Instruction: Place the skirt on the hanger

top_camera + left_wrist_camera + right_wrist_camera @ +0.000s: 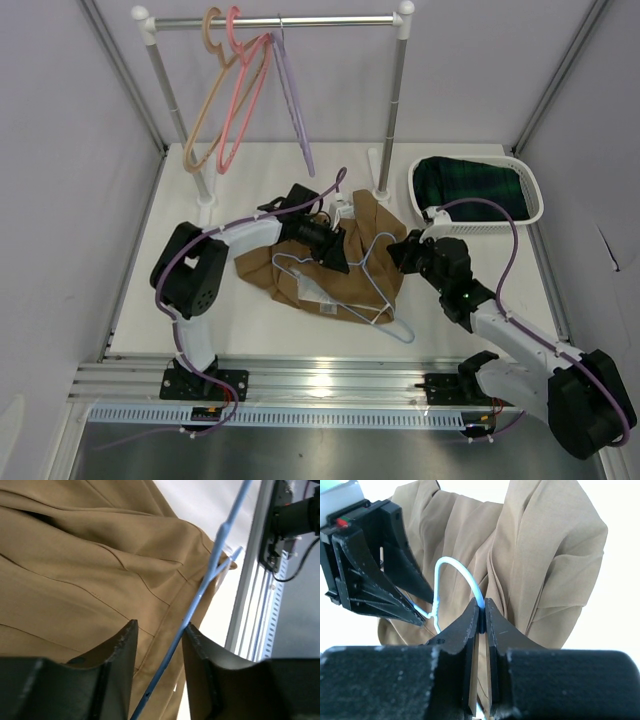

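The left arm is arching from its base over the skirt (262, 268), and its left gripper (159, 630) is pointing down at the middle of the cloth with both fingers standing apart. The right arm is stretching in low from the skirt's right side. Its right gripper (480, 611) is pinching the wire hook of the hanger (202, 587) at the skirt's right edge, fingers pressed together.

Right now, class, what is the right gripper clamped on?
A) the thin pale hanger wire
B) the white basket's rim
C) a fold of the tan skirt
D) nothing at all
A: in the right wrist view, the right gripper is shut on the pale wire of the hanger, with the skirt lying behind it.
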Robot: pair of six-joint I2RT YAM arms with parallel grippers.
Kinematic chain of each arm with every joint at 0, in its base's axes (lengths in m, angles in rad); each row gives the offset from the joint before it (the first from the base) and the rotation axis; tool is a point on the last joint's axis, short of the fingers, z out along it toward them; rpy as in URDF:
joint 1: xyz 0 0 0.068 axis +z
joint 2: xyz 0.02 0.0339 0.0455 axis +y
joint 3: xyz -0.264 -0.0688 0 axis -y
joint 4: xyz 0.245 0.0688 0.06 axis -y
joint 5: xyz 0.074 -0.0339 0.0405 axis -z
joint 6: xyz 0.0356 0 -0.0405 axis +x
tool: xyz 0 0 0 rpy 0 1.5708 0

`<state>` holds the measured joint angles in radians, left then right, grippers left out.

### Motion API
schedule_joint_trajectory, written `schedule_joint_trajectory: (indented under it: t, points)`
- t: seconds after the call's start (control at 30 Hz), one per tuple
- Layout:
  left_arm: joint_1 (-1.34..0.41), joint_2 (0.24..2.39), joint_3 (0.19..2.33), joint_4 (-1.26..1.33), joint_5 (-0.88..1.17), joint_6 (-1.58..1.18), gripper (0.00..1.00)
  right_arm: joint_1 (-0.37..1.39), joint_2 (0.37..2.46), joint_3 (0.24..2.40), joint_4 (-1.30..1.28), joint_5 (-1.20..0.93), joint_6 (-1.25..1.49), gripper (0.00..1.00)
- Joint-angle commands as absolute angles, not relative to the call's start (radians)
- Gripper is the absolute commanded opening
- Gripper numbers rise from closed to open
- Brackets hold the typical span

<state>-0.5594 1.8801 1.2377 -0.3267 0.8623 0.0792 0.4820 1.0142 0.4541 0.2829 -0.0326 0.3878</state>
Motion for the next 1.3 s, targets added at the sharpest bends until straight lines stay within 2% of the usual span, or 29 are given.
schedule_joint_trajectory:
  t: [0.0, 0.07, 0.1, 0.13, 0.17, 0.2, 0.23, 0.27, 0.37, 0.47, 0.57, 0.67, 0.87, 1.27]
  points:
    - [-0.515, 1.835, 1.244, -0.339, 0.851, 0.117, 0.35, 0.479, 1.019, 0.495, 0.295, -0.041, 0.354, 0.00]
    - [-0.515, 1.836, 1.244, -0.345, 0.851, 0.121, 0.26, 0.477, 1.028, 0.497, 0.296, -0.041, 0.354, 0.00]
    - [-0.515, 1.836, 1.244, -0.350, 0.851, 0.127, 0.13, 0.479, 1.031, 0.502, 0.296, -0.043, 0.356, 0.00]
    - [-0.515, 1.841, 1.241, -0.350, 0.854, 0.127, 0.05, 0.480, 1.035, 0.503, 0.296, -0.043, 0.357, 0.00]
    - [-0.515, 1.842, 1.239, -0.344, 0.857, 0.126, 0.00, 0.480, 1.040, 0.506, 0.296, -0.046, 0.359, 0.00]
    - [-0.515, 1.845, 1.236, -0.331, 0.867, 0.123, 0.00, 0.479, 1.043, 0.508, 0.295, -0.043, 0.364, 0.04]
    - [-0.515, 1.847, 1.230, -0.327, 0.880, 0.120, 0.00, 0.479, 1.046, 0.517, 0.279, -0.038, 0.367, 0.12]
    - [-0.515, 1.847, 1.229, -0.318, 0.882, 0.112, 0.00, 0.479, 1.045, 0.520, 0.269, -0.032, 0.376, 0.33]
    - [-0.515, 1.848, 1.223, -0.282, 0.887, 0.103, 0.00, 0.474, 1.007, 0.515, 0.229, -0.038, 0.402, 0.63]
    - [-0.515, 1.862, 1.224, -0.276, 0.888, 0.101, 0.00, 0.451, 0.948, 0.480, 0.195, -0.095, 0.480, 0.71]
    - [-0.515, 1.862, 1.218, -0.264, 0.893, 0.103, 0.00, 0.448, 0.893, 0.442, 0.182, -0.112, 0.503, 0.75]
    - [-0.515, 1.855, 1.218, -0.259, 0.894, 0.104, 0.00, 0.442, 0.894, 0.413, 0.257, -0.224, 0.525, 0.76]
    - [-0.523, 1.838, 1.197, -0.207, 0.904, 0.086, 0.00, 0.451, 1.135, 0.480, 0.400, -0.394, 0.531, 0.72]
    - [-0.564, 1.807, 1.144, -0.098, 0.897, 0.049, 0.00, 0.445, 1.446, 0.607, 0.592, -0.475, 0.563, 0.70]
